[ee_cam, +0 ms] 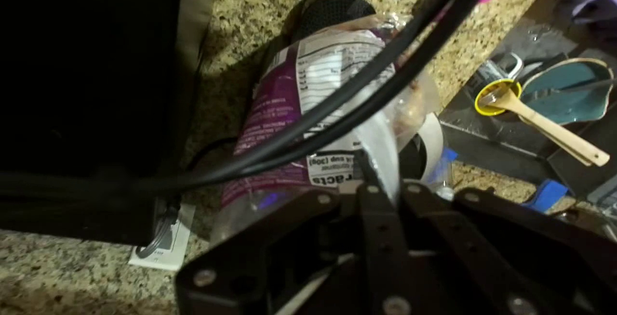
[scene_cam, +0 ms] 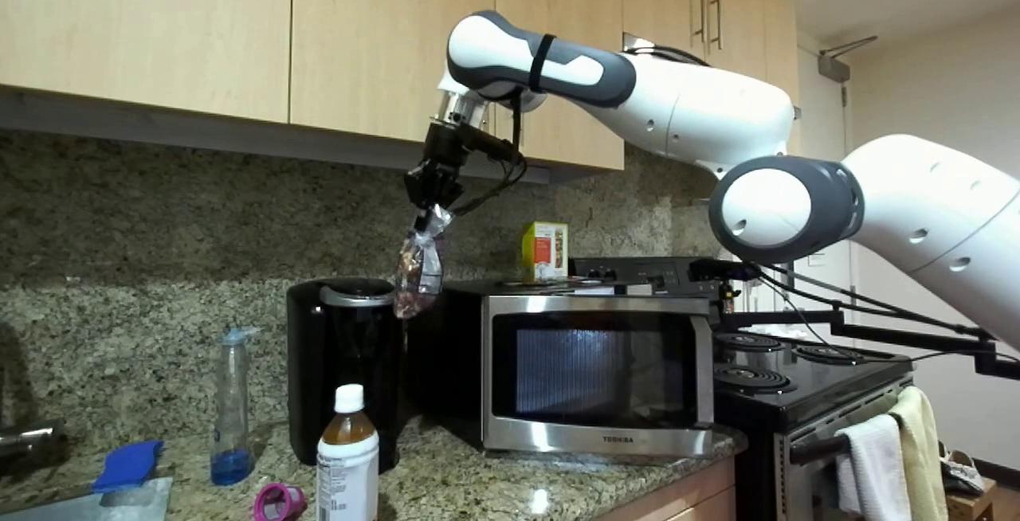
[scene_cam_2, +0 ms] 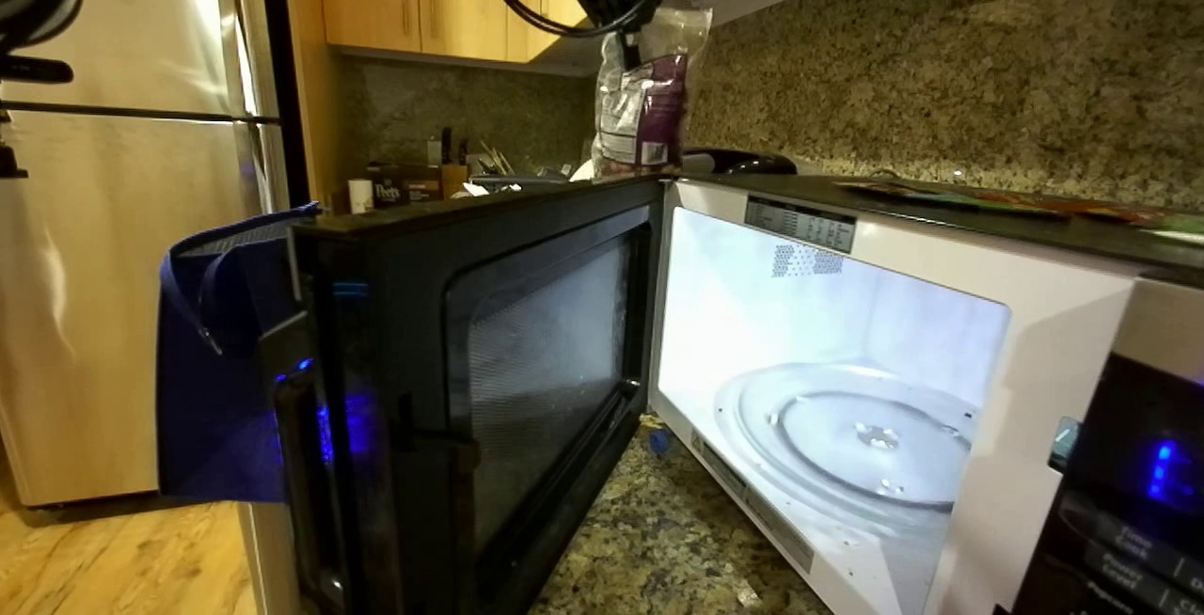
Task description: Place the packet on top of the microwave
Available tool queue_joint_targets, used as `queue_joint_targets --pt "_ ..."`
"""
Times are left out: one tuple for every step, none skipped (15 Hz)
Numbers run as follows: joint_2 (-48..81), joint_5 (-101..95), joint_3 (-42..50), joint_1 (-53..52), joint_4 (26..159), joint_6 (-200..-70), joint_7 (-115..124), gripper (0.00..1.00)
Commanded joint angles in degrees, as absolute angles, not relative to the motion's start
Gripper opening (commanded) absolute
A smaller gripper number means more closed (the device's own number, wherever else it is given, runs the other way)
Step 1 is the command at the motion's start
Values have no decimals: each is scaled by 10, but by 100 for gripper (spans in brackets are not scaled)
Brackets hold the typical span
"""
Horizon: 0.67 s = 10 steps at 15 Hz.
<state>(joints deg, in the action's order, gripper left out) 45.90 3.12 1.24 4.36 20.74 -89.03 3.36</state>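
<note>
My gripper (scene_cam: pixel 427 217) is shut on the top of the packet (scene_cam: pixel 419 274), a clear pouch with a purple and white label. The packet hangs upright, above the gap between the black coffee maker and the microwave (scene_cam: pixel 598 437), near the level of the microwave's top. In an exterior view the packet (scene_cam_2: pixel 640 117) hangs behind the hinge corner, its lower edge hidden by the door. The microwave (scene_cam_2: pixel 1063 314) stands with its door open there. In the wrist view the packet (ee_cam: pixel 274 117) fills the middle, beside the dark microwave (ee_cam: pixel 87 74); cables cross in front.
The coffee maker (scene_cam: pixel 343 370) stands left of the microwave. A yellow-green box (scene_cam: pixel 546 250) stands at its top's rear; flat colourful packages (scene_cam_2: pixel 978 199) lie on top. Cabinets (scene_cam: pixel 382 43) hang above. A white bottle (scene_cam: pixel 348 465) and spray bottle (scene_cam: pixel 231 409) stand in front.
</note>
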Motion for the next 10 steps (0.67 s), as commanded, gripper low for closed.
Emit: queue_joint_targets --pt "442 49 2 71 207 -936 96 0" --pt "442 51 2 78 207 -950 113 0" --pt "440 55 2 91 207 -961 129 0" --pt "440 58 1 100 207 -973 146 0" --pt "439 63 1 113 207 -984 160 0" --pt "440 69 0 123 207 -999 174 0" --pt "438 70 3 135 207 -1011 189 0" --pt "438 74 3 145 207 -1022 200 0" --pt "437 76 3 155 208 -1033 213 0" --pt "437 79 4 163 209 -1044 223 0"
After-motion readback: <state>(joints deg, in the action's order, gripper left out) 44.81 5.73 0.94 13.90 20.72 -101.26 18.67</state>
